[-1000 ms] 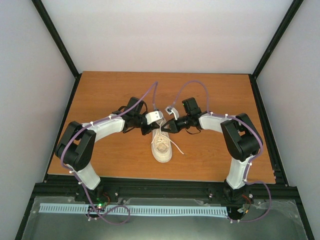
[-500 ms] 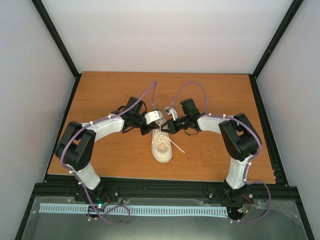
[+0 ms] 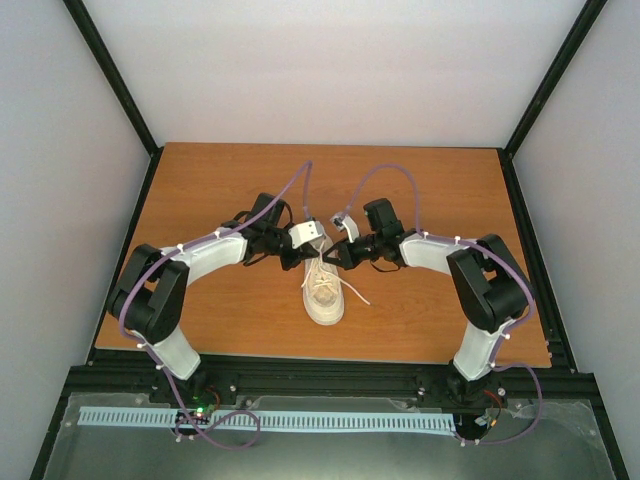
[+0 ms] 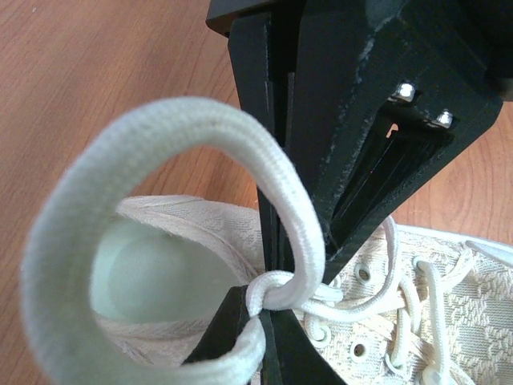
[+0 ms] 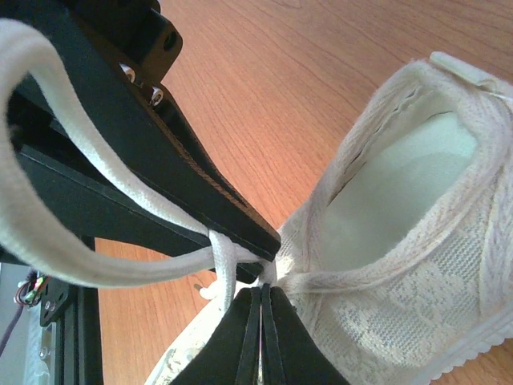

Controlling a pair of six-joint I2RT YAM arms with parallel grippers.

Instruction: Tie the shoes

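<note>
A cream shoe (image 3: 324,295) lies mid-table with its toe toward the arm bases. Both grippers meet over its opening at the laces. My left gripper (image 3: 312,256) (image 4: 264,317) is shut on the white lace, which arcs into a big loop (image 4: 200,120) close to its camera. Opposite it, my right gripper (image 3: 331,256) (image 5: 262,290) is shut on the lace at the crossing beside the tongue, tip to tip with the left fingers (image 5: 160,160). A lace strand (image 5: 96,269) wraps around those left fingers. One loose lace end (image 3: 355,295) trails right of the shoe.
The wooden table (image 3: 200,180) is walled by pale panels and black frame posts. A black rail (image 3: 320,375) runs along the near edge by the arm bases. Purple cables arch over both wrists.
My right gripper's jaws have closed on the lace at the shoe's opening, and its arm has shifted slightly. The left arm and the shoe have stayed put.
</note>
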